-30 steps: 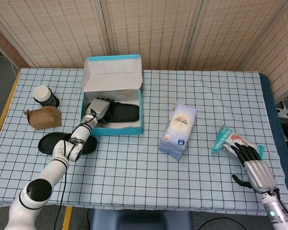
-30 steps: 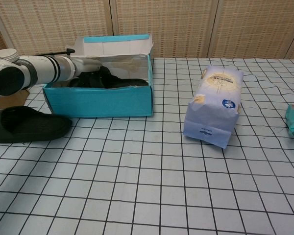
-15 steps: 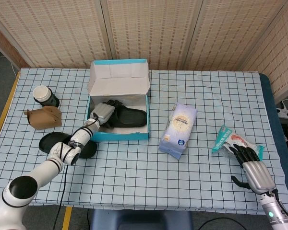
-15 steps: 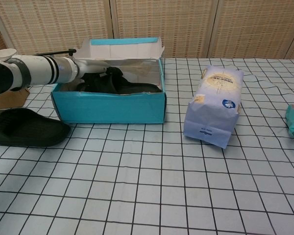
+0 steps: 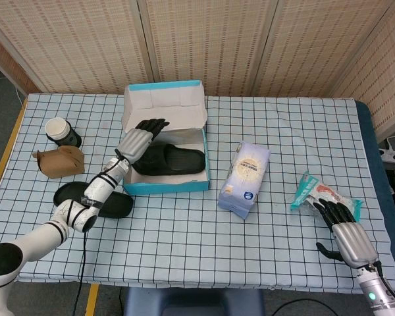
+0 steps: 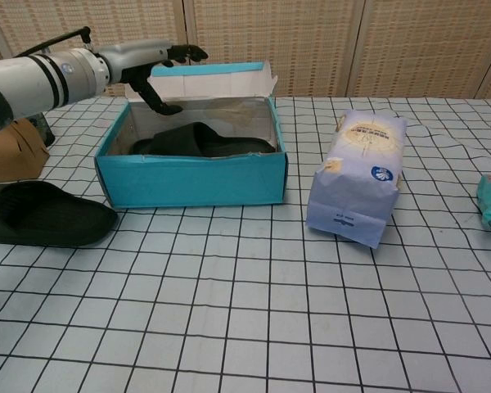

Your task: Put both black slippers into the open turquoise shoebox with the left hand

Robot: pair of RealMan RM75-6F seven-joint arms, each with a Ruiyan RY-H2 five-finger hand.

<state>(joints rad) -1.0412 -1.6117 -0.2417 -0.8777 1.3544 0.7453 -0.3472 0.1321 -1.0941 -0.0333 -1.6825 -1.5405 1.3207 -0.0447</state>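
Shoebox (image 5: 168, 185) sits open on the checked cloth (image 5: 184, 224), lid flap up at its 12 o'clock side. One slipper (image 5: 170, 160) lies flat inside it, seen over the front wall in the chest view too (image 6: 198, 141). My left hand (image 5: 140, 137) hangs above the box's 9 o'clock end, fingers (image 6: 182, 51) stretched out and apart, holding nothing and clear of the slipper below. In the chest view the thumb points down toward the box interior; I cannot tell whether it touches the wall.

The second slipper (image 5: 92, 200) lies on the cloth outside, at about 8 o'clock from the box, partly hidden under my left forearm in the head view. The chest view shows it plainly (image 6: 45, 214), just beside the box's near left corner, sole down.

My right hand (image 5: 345, 230) hovers at the table's near right edge, well apart from the box. Fingers lie extended side by side, thumb out, nothing in the grasp. Their tips are just beside a snack pack (image 5: 322, 196); contact I cannot judge.

Other items: a white-and-blue bag (image 5: 245, 179) stands at 3 o'clock from the box, near it but apart. A paper cup (image 5: 59, 129) and a brown carton (image 5: 61, 161) sit at 9 o'clock from the box, near the table's left edge.
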